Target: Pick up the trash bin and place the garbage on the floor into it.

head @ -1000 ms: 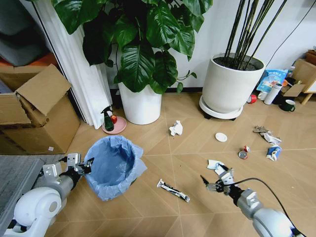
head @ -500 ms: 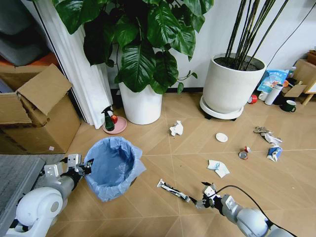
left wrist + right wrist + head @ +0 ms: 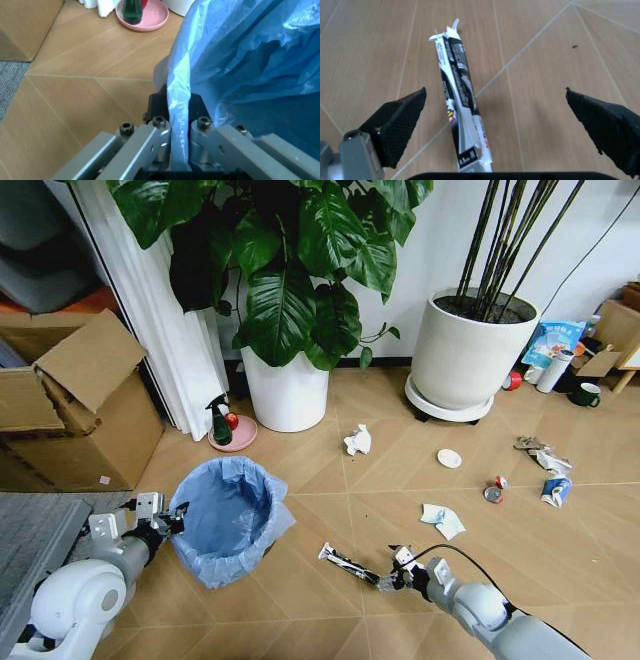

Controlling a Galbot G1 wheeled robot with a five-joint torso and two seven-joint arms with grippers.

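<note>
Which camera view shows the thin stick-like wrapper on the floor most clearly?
The right wrist view: the stick-like wrapper lies between the open right gripper's fingers, print visible. The head view shows it small, by that gripper.

The near end of the thin black-and-white stick wrapper (image 3: 462, 108) is cut off under the right wrist camera's housing. Light-blue crinkled plastic bag (image 3: 240, 56) hides the dark round bin's wall. Print on the far blue snack bag (image 3: 551, 340) is too small to read.
</note>
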